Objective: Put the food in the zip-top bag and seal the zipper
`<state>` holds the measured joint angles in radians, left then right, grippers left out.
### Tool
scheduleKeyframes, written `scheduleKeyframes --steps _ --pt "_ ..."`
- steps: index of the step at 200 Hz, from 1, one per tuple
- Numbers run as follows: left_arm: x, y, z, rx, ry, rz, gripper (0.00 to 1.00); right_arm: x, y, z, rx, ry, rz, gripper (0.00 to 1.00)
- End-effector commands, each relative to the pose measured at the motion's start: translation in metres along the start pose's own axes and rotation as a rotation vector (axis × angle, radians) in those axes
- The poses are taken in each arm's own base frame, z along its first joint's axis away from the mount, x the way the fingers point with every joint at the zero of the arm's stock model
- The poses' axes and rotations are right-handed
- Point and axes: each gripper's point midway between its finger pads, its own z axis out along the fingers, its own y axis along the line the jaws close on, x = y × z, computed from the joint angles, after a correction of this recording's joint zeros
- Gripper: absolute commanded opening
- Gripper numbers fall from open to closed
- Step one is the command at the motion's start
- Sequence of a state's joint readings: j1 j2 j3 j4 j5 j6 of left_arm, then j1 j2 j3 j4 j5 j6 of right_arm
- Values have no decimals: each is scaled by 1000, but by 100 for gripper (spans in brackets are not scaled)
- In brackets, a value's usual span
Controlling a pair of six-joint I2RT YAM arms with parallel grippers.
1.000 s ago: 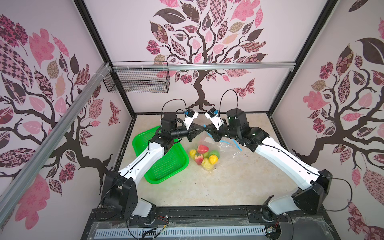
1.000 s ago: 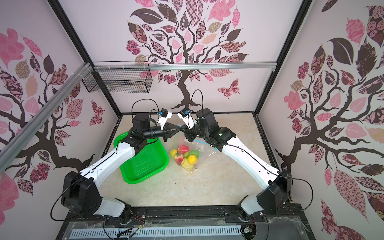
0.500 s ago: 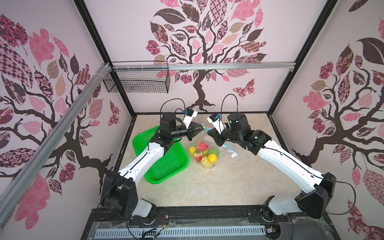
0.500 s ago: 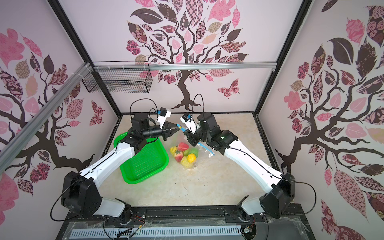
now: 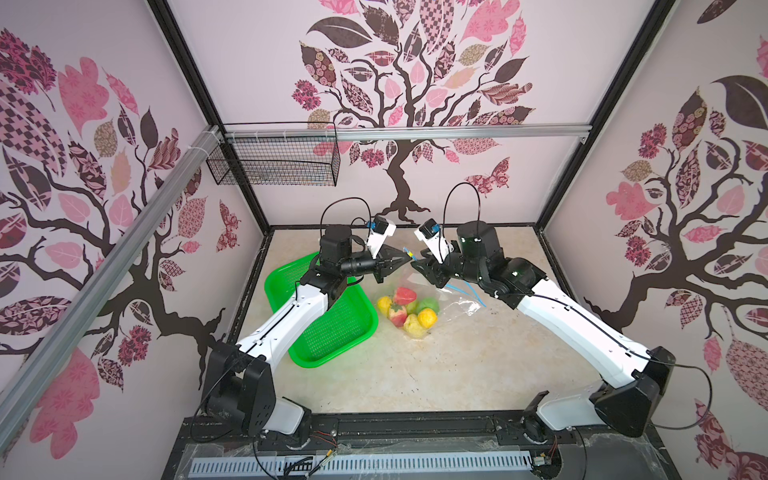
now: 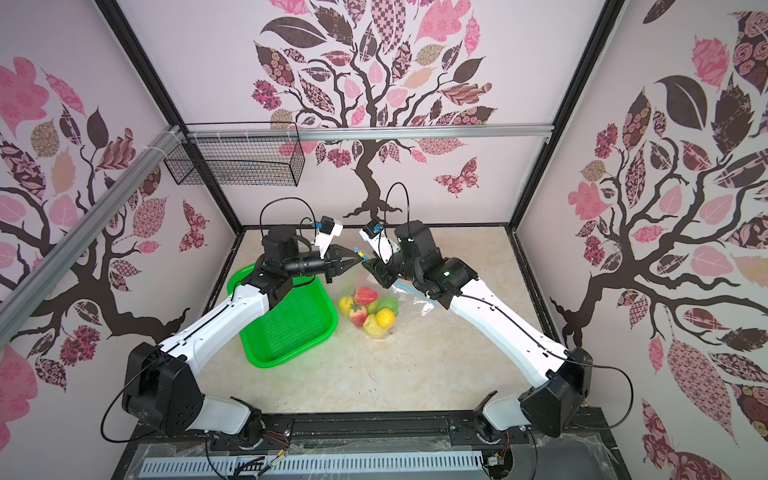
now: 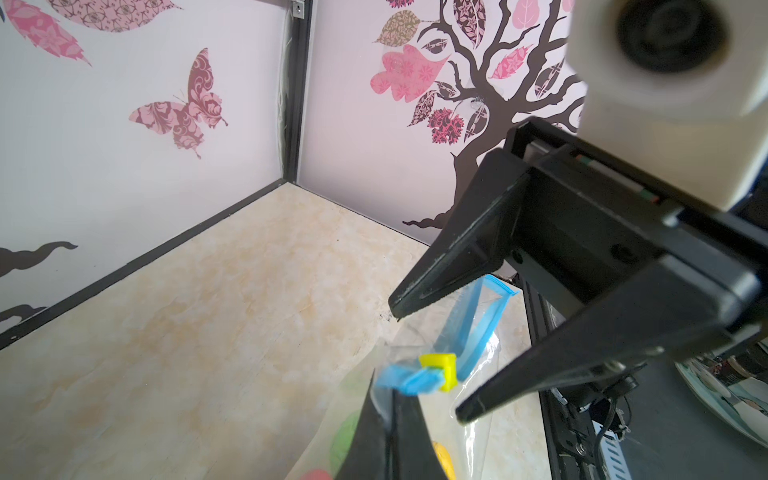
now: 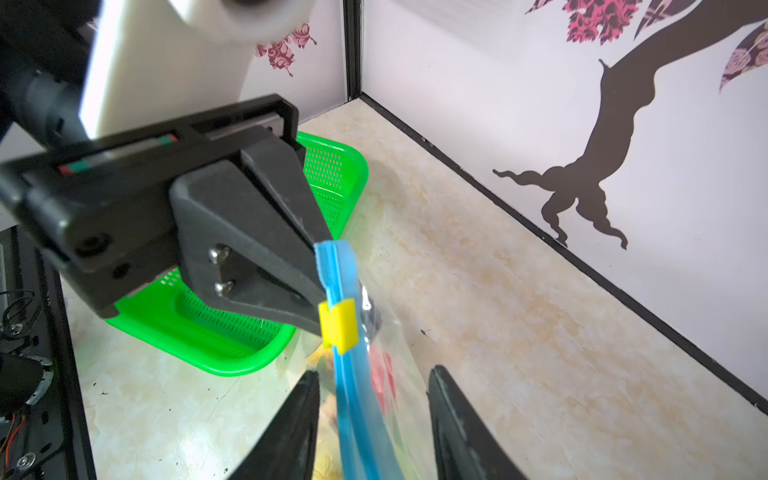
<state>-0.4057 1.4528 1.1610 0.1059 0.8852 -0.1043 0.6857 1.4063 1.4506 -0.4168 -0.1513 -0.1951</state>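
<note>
Both top views: we are seeing the two arms meeting nose to nose above the back of the table (image 5: 457, 374), over the zip-top bag (image 5: 453, 305).

Left gripper (image 8: 322, 286): jaws are pressing tight together on the end of the zipper (image 8: 353, 395), the light blue strip along the bag's mouth. The pinch is sitting just beside the yellow slider (image 8: 337, 325), touching it or nearly so. This corner of the bag is hanging lifted off the table.

Right gripper (image 7: 428, 361): jaws are standing well apart, gripping nothing. In the right wrist view the blue strip is running between its two fingertips (image 8: 309, 386) without touching either. In the left wrist view the slider (image 7: 440, 370) is lying between the same spread jaws.

Food (image 5: 409, 309): red, yellow and green pieces are lying bunched at the bottom of the bag, showing through the clear plastic, resting on the table below the grippers.

Green basket (image 5: 332, 328): it is sitting just beside the food, under the left arm; we are seeing no food in it.
</note>
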Motion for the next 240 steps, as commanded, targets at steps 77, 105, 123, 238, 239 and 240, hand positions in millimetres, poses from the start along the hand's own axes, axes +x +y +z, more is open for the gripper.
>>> scheduleKeyframes --steps 77,105,123,238,239,240 --pt "-3 -9 5 52 20 24 0 -42 0 -7 7 -108 -66 38" --pt "-3 -9 4 48 21 25 0 -34 5 -3 -22 -93 -55 42" --pt "-4 -9 3 44 19 29 0 -27 6 0 -25 -79 -44 45" --pt "-9 -14 0 50 9 39 0 -14 1 10 -1 -49 -37 28" --pt "-9 -14 1 49 10 37 0 -14 1 10 -2 -49 -37 29" --pt "-9 -14 1 49 10 37 0 -14 1 10 -2 -49 -37 29"
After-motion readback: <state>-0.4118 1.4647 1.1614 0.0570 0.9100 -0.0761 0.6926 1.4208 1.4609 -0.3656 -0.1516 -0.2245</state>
